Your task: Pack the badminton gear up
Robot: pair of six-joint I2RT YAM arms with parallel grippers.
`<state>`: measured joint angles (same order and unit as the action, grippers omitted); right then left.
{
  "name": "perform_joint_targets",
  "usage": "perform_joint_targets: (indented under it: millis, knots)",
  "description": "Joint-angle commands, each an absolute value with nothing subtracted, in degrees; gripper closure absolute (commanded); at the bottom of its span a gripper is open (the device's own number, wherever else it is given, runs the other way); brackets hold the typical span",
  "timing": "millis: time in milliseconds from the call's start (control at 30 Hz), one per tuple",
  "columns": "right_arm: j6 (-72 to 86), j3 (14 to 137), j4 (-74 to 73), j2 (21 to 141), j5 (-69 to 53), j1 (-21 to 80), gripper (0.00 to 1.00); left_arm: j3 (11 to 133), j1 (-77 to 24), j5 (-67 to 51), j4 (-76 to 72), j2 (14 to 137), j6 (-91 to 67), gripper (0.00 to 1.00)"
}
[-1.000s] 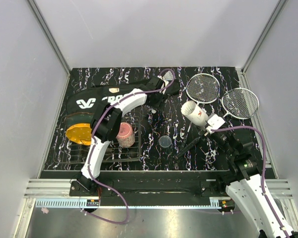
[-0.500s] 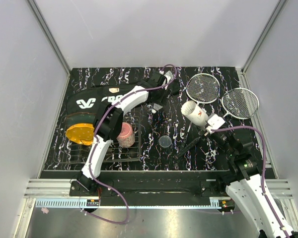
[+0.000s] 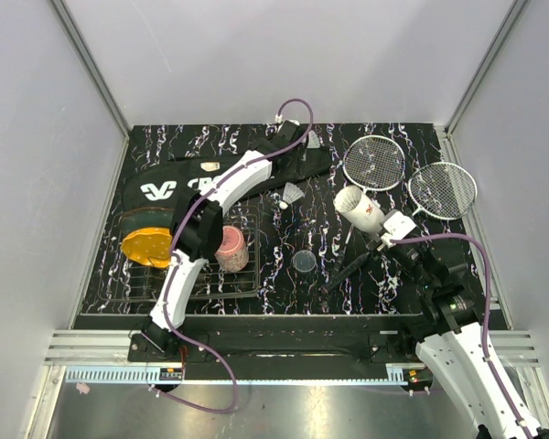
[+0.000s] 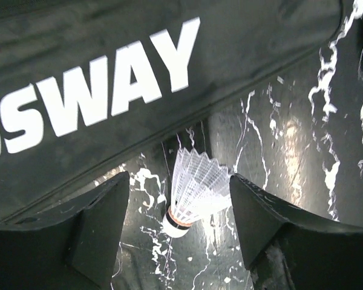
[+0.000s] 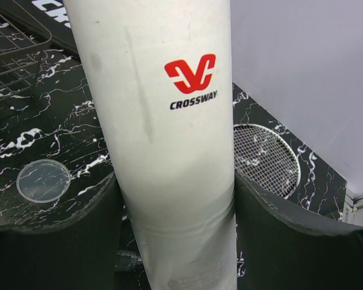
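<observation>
A white feather shuttlecock [image 3: 293,194] [image 4: 193,192] lies on the black marbled table beside the long black CROSSWAY bag [image 3: 165,188] [image 4: 103,84]. My left gripper [image 4: 176,184] hangs open above the shuttlecock, which shows between the fingers without touching them. My right gripper [image 5: 175,202] is shut on the white tube [image 5: 163,139] [image 3: 357,208], a finger pressed to each side, the tube's open end toward the table's middle. Two white-strung rackets [image 3: 373,163] [image 3: 442,189] lie flat at the back right; one racket head [image 5: 263,158] shows behind the tube.
A pink cup [image 3: 231,248] stands on a wire rack [image 3: 242,279] left of centre. A yellow-black object [image 3: 146,245] lies at the bag's near end. A clear round lid [image 3: 304,262] [image 5: 43,180] lies mid-table. Grey walls enclose the table.
My left arm has lifted and drawn toward the far edge, uncovering the shuttlecock on the table. The right arm and the tube have not moved.
</observation>
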<state>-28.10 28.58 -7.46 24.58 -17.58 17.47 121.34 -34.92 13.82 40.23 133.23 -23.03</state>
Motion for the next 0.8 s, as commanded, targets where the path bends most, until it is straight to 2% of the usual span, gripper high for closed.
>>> perform_joint_targets:
  millis: [0, 133, 600, 767]
  knots:
    - [-27.5, 29.2, -2.9, 23.7, -18.2, 17.7, 0.81, 128.8, -34.8, 20.2, 41.7, 135.3, -28.1, 0.31]
    - [-27.5, 29.1, -2.9, 23.6, -18.2, 17.6, 0.81, 131.3, -34.7, 19.7, 43.1, 138.3, -30.1, 0.39]
    - [-27.4, 28.8, -2.4, 23.3, -18.4, 17.7, 0.81, 130.4, -35.8, 19.5, 44.1, 140.2, -31.9, 0.44]
    - [-27.4, 28.8, -2.4, 23.3, -18.3, 17.6, 0.81, 130.1, -36.4, 18.5, 44.1, 140.5, -32.0, 0.52]
